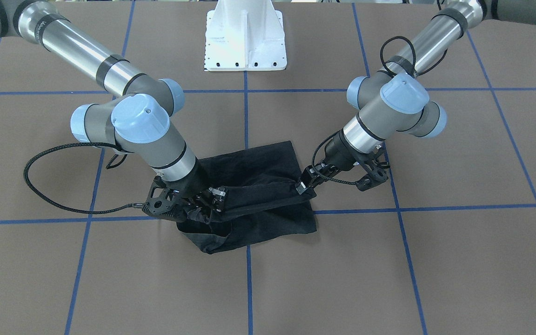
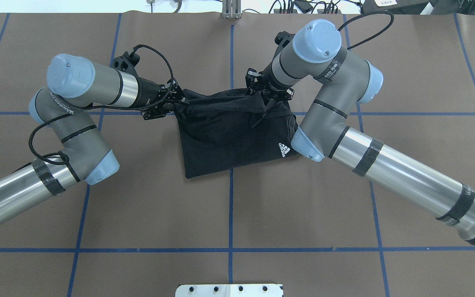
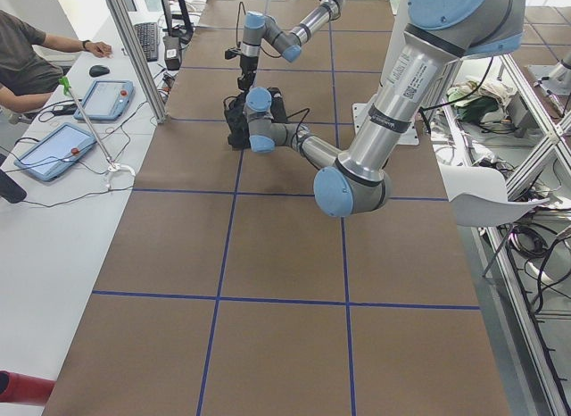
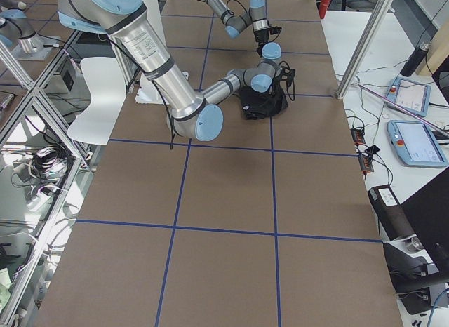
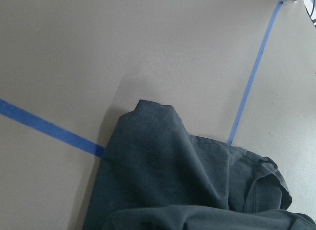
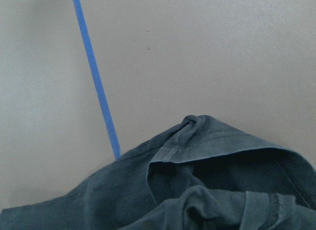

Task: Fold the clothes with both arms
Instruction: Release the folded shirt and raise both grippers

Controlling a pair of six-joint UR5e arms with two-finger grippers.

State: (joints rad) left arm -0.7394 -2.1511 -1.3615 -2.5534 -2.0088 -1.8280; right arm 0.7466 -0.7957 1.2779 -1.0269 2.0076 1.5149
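The black T-shirt (image 1: 258,167) lies folded in the table's middle, and a small white logo (image 2: 283,149) shows near its right corner in the overhead view. My left gripper (image 2: 175,103) is shut on the shirt's far left edge. My right gripper (image 2: 258,88) is opening at the far right edge. The held edge hangs taut between them, raised a little off the layer beneath. In the front-facing view the left gripper (image 1: 304,185) is on the right and the right gripper (image 1: 214,197) on the left. Both wrist views show only dark fabric (image 5: 187,180) (image 6: 197,180) over the table.
The white pedestal base (image 1: 244,42) stands at the robot's side of the brown table with blue tape lines (image 2: 231,198). A person (image 3: 27,59) sits at a side desk with tablets (image 3: 53,148). Bare table surrounds the shirt.
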